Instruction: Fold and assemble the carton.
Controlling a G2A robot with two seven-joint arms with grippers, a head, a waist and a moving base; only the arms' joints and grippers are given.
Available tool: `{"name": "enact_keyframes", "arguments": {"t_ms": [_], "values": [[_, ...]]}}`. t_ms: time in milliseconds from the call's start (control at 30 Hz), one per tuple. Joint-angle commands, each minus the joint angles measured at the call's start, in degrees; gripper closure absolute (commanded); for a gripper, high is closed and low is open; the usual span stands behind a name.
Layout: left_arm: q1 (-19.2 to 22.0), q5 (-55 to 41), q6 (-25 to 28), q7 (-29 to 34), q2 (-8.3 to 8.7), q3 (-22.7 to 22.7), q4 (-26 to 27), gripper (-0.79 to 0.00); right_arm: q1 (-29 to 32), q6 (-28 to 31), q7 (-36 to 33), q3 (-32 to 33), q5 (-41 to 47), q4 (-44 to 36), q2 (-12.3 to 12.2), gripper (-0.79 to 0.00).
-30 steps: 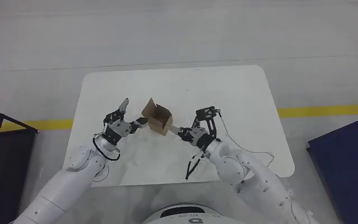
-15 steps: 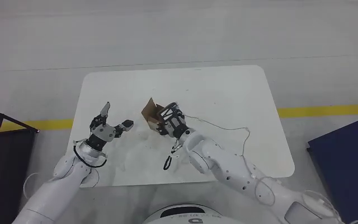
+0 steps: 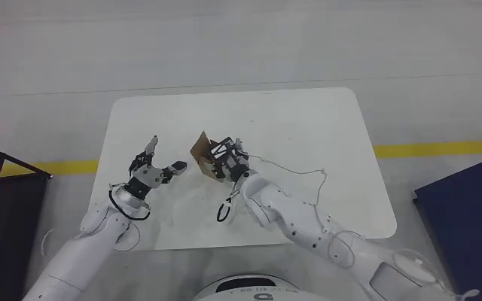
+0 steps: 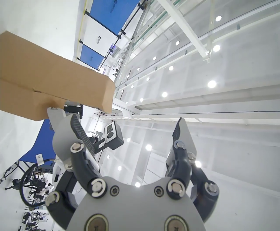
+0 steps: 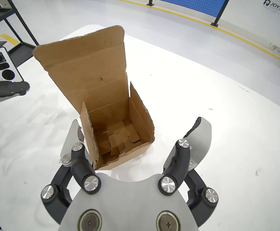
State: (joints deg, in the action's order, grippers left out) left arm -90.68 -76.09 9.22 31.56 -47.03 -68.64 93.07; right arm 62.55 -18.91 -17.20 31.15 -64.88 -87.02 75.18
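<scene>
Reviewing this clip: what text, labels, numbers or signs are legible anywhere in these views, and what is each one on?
carton: no print on any face that shows.
table: none.
pale panel behind the table: logo lettering cut off at the picture's edge, not readable whole.
blue panels, left wrist view: white marks, too small to read.
white tag: print too small to read.

I am seeing a brown carton (image 5: 87, 72), a white bench (image 5: 186, 87), and a silver-and-black left hand (image 4: 126, 118) and right hand (image 5: 137, 121).
</scene>
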Motion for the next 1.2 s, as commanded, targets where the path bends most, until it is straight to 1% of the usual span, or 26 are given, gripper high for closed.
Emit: {"name": "enact_keyframes", "arguments": {"t_ms": [0, 133, 167, 267, 333, 400, 500, 667, 767, 833, 933, 967, 1033, 1167], "values": [[2.77, 0.47, -1.42, -1.71, -0.73, 1.75, -0.73, -0.785, 0.15, -0.47, -0.32, 0.11, -0.53, 0.41, 0.33, -0.733], [5.93, 0.23, -1.58, -3.26, -2.0, 3.75, -2.31, -0.785, 0.62, -1.21, -0.56, 0.63, -0.87, 0.61, 0.92, -0.696], [6.28, 0.12, -1.29, -3.16, -2.24, 3.96, -2.68, -0.785, 0.87, -1.3, -0.2, 0.95, -0.69, 0.47, 1.02, -0.696], [6.65, 0.3, -1.19, -3.3, -2.73, 4.07, -3.9, -0.785, 1.56, -2.3, 0.14, 1.89, -1.18, 0.56, 1.23, -0.662], [6.9, 0.57, -1.9, -3.14, -2.98, 4.08, -4.39, -0.785, 1.79, -2.84, -0.5, 2.07, -2.07, 1.09, 1.42, -0.656], [7.31, 0.8, -2.65, -2.97, -3.28, 4.24, -4.84, -0.785, 1.87, -3.1, -1.33, 2.06, -2.58, 1.62, 1.72, -0.674], [8.46, 1.76, -4.0, -3.34, -3.82, 5.05, -5.62, -0.785, 1.76, -3.01, -1.93, 1.93, -3.18, 2.19, 2.25, -0.668], [10.65, 3.14, -5.65, -3.83, -4.9, 6.82, -6.49, -0.785, 1.8, -2.31, -1.29, 2.01, -4.65, 2.04, 2.94, -0.628], [11.54, 3.5, -6.36, -3.67, -5.48, 7.52, -7.19, -0.785, 1.93, -1.81, -0.47, 1.62, -8.15, 1.81, 3.12, -0.573], [11.98, 3.66, -6.72, -3.38, -5.79, 7.68, -7.75, -0.785, 2.02, -1.49, -0.75, 1.35, -10.47, 1.81, 3.23, -0.542], [12.25, 3.74, -6.72, -3.05, -6.21, 7.66, -8.25, -0.785, 2.11, -1.25, -1.8, 1.09, -13.29, 1.71, 3.46, -0.474], [12.3, 3.83, -6.76, -2.89, -6.32, 7.6, -8.4, -0.785, 2.18, -1.18, -2.1, 1.08, -13.9, 1.67, 3.55, -0.471], [12.26, 3.58, -6.49, -2.29, -6.54, 7.29, -8.5, -0.785, 2.33, -0.93, -2.53, 1.2, -14.71, 1.58, 3.74, -0.409], [11.32, 1.88, -4.7, 0.31, -6.93, 6.13, -8.49, -0.785, 2.85, -0.57, -2.45, 1.78, -15.57, 1.18, 4.09, -0.388]]}}
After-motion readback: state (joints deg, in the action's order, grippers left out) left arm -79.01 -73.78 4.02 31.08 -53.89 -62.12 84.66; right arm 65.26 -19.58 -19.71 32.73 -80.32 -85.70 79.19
